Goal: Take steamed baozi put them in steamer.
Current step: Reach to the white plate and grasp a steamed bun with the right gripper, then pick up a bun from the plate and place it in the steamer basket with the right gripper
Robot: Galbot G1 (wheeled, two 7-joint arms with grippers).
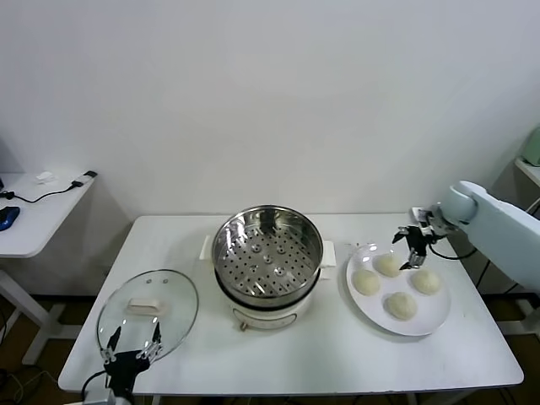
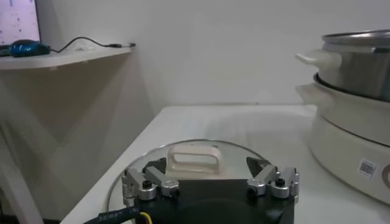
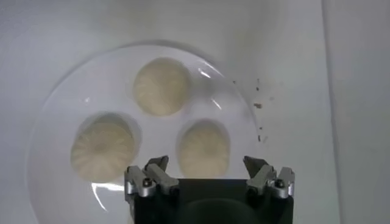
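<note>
Several pale round steamed baozi [image 1: 400, 305] lie on a white plate [image 1: 429, 319] at the table's right. My right gripper [image 1: 412, 250] hovers open over the plate's far side. In the right wrist view three baozi show, and the nearest baozi [image 3: 203, 146] lies just ahead of the open right gripper [image 3: 206, 163], untouched. The steamer [image 1: 268, 251], a shiny steel pot with a perforated tray on a white base, stands at the table's middle with nothing in it. My left gripper [image 1: 131, 348] waits open at the front left; in the left wrist view this gripper [image 2: 206, 165] holds nothing.
A round glass lid [image 1: 148, 308] with a white handle [image 2: 192, 159] lies flat under the left gripper, near the table's front left edge. The steamer's side [image 2: 356, 73] rises beside it. A white side table [image 1: 34, 215] with a cable stands farther left.
</note>
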